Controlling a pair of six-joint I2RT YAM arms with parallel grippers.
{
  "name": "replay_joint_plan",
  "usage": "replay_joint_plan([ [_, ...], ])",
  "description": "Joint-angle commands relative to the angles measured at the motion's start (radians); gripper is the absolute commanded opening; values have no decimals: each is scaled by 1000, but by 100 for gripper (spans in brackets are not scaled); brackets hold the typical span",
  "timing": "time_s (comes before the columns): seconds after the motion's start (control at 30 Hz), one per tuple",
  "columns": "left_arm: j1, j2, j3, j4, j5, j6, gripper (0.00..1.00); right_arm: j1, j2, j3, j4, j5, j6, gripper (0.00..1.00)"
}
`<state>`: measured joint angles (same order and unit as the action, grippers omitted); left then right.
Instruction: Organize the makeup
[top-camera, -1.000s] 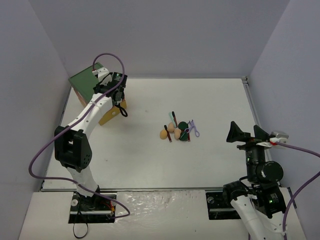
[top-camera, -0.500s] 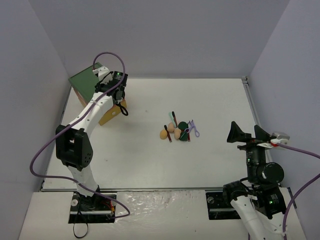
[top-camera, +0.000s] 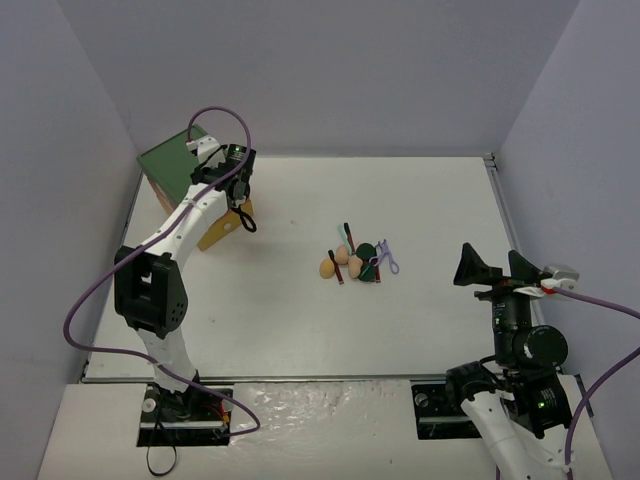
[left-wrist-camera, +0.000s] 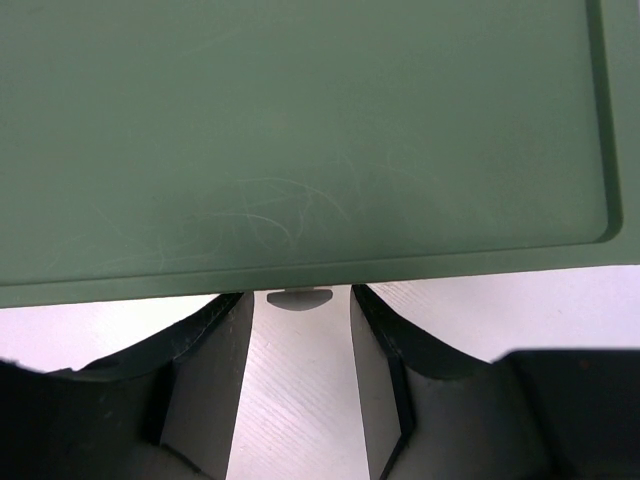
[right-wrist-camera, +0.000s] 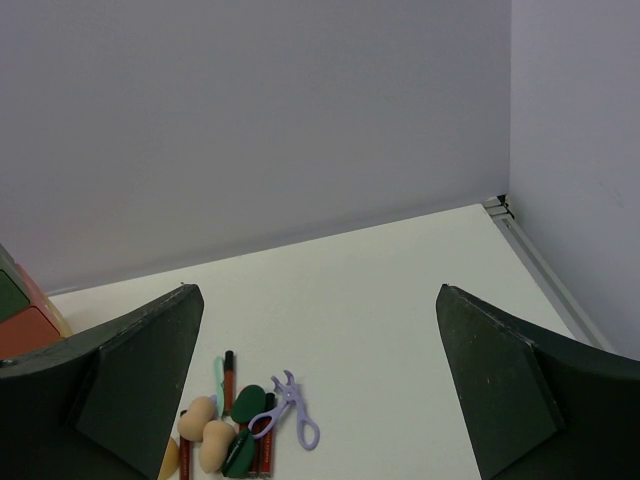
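Note:
The makeup (top-camera: 355, 262) lies in a small pile mid-table: tan sponges (right-wrist-camera: 199, 416), dark-red sticks (right-wrist-camera: 228, 372), a dark green piece (right-wrist-camera: 247, 404), a teal tool (right-wrist-camera: 218, 376) and a purple tool (right-wrist-camera: 291, 410). My left gripper (top-camera: 238, 196) is at the right-hand side of the green-topped box (top-camera: 168, 166), far from the pile. In the left wrist view its fingers (left-wrist-camera: 215, 350) stand apart, with a small grey tab (left-wrist-camera: 298, 297) between them under the green lid (left-wrist-camera: 300, 130); the tips are hidden by the lid edge. My right gripper (right-wrist-camera: 318, 295) hangs wide open and empty, right of the pile.
A tan-orange part of the box (top-camera: 220, 230) sticks out onto the table below the left gripper. Grey walls close in the white table (top-camera: 420, 200) at the back and both sides. A metal rail (top-camera: 500, 195) runs along its right edge.
The left gripper has closed a little, almost in place. The right arm and the makeup pile have not moved.

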<state>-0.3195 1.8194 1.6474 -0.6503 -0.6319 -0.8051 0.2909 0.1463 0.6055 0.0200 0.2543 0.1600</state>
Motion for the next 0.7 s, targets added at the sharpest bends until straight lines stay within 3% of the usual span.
replay_joint_plan([
  [0.0,16,-48,60,24,-26,-11,40,10,4,-1,103,-13,-4,100],
  [0.1,16,-48,64,22,-27,-9,39,10,5,-4,107,-15,-2,100],
  [0.3,16,-55,65,22,-17,-9,22,10,4,-6,110,-21,-1,100],
  [0.67,13,-86,40,17,7,-21,3,10,2,-11,116,-26,1,100],
])
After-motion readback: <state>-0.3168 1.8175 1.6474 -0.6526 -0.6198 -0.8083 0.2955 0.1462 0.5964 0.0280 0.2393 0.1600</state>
